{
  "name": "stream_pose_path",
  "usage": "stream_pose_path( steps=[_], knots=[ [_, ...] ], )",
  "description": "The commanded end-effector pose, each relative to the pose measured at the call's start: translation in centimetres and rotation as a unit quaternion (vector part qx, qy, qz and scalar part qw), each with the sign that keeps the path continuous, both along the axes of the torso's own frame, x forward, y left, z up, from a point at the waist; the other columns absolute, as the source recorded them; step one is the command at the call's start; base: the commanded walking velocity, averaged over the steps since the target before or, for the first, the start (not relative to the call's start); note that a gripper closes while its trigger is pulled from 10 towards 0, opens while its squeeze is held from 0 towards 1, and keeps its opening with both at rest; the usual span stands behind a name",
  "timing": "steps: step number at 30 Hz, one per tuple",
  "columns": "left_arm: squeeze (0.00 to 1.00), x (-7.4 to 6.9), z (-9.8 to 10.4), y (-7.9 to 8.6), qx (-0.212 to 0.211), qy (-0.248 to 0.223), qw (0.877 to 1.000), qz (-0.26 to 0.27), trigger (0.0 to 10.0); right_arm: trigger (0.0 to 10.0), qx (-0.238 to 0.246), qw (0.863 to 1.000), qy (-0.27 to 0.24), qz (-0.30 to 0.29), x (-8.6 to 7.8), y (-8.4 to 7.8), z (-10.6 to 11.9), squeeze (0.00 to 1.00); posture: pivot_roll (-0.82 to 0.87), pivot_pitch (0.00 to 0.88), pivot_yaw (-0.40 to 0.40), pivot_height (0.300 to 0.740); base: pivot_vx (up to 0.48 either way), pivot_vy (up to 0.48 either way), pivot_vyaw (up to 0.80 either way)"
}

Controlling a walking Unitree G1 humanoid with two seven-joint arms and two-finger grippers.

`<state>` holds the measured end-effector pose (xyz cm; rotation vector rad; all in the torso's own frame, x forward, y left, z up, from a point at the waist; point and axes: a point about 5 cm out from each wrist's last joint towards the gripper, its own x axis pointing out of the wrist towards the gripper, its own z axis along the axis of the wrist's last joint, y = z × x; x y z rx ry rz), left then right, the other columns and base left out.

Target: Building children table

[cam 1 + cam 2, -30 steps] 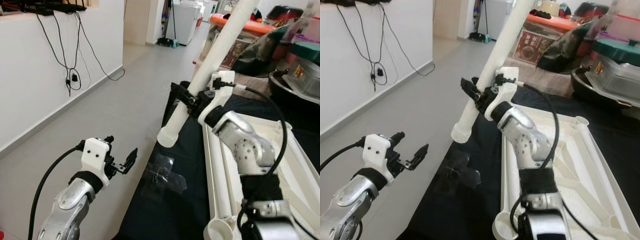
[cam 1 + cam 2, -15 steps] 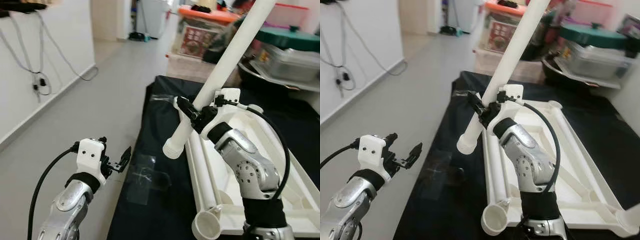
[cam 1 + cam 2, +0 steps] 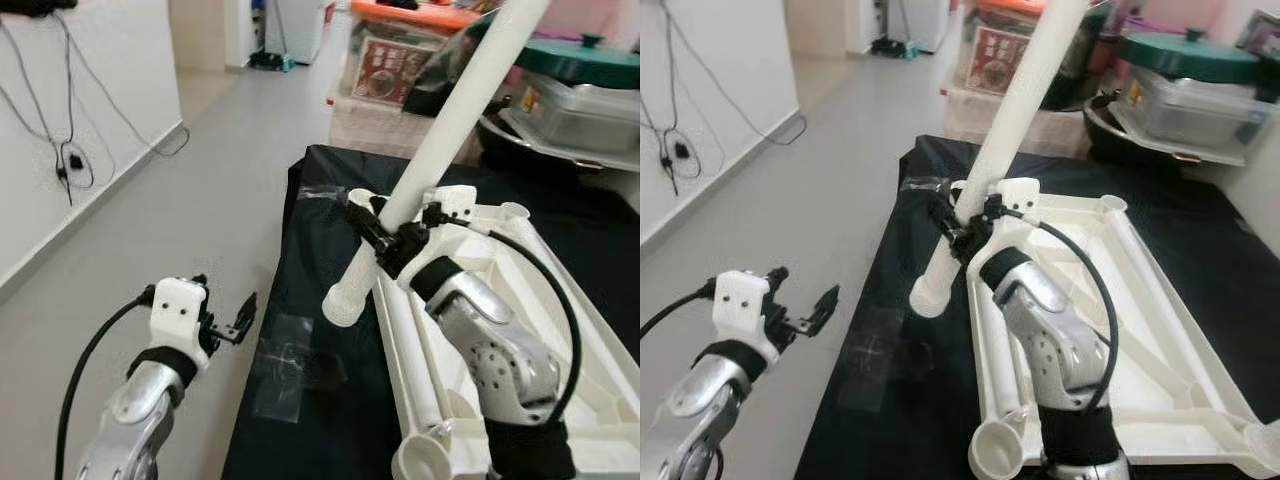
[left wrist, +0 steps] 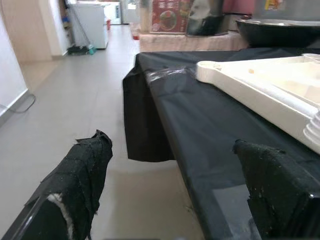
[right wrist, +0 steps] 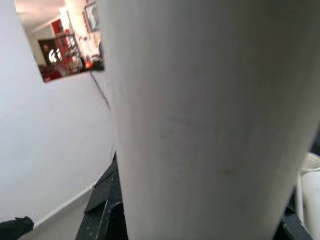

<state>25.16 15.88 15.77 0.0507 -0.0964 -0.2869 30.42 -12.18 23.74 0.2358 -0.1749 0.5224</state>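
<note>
I see a black-covered surface point(image 3: 330, 400) running away from me, and on it the white tabletop point(image 3: 1160, 330) lies upside down, its ribbed underside up and round leg sockets at the corners. Behind it stand a red-lidded storage box point(image 3: 395, 70) with a printed picture label and a grey pot with a green lid point(image 3: 1185, 85); I can't read any writing on either, the print is too small. My right gripper point(image 3: 385, 232) pinches the long white table leg point(image 3: 440, 150), fingers clamped either side of the tube near its lower end. The leg slants steeply, its open flared end pointing down toward me and left, just beside the tabletop's left rail, its far end rising up and away to the right. My left gripper point(image 3: 228, 318) hovers over the grey floor point(image 3: 150, 230) beside the surface, fingers spread and empty.
</note>
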Motion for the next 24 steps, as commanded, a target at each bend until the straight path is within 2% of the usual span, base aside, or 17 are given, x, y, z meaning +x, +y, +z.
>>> stream_pose_path(
  steps=[1,10,19,24],
  knots=[
    [0.0,0.0,0.0,-0.5,0.003,-0.003,1.0,-0.01,10.0,10.0,0.002,1.0,0.005,-0.007,-0.2,-0.3,-0.1,0.0,0.08,0.0,-0.098,0.74,0.0,0.0,-0.77],
    [0.0,0.2,0.2,-0.6,0.013,-0.009,1.0,-0.016,10.0,10.0,-0.014,1.0,-0.004,-0.003,-0.6,0.1,-0.5,0.0,0.08,0.0,-0.093,0.74,0.0,0.0,-0.74],
    [0.0,0.1,0.0,-0.8,0.015,-0.01,1.0,-0.018,10.0,10.0,-0.016,1.0,-0.008,0.016,-0.9,0.7,-0.6,0.0,0.08,0.0,-0.098,0.74,0.0,0.0,0.0],
    [0.0,0.1,0.0,-1.1,0.006,-0.007,1.0,-0.026,10.0,10.0,0.011,1.0,-0.021,0.02,-0.6,0.6,0.5,0.0,0.09,0.0,-0.102,0.74,0.0,0.0,0.0]
  ],
)
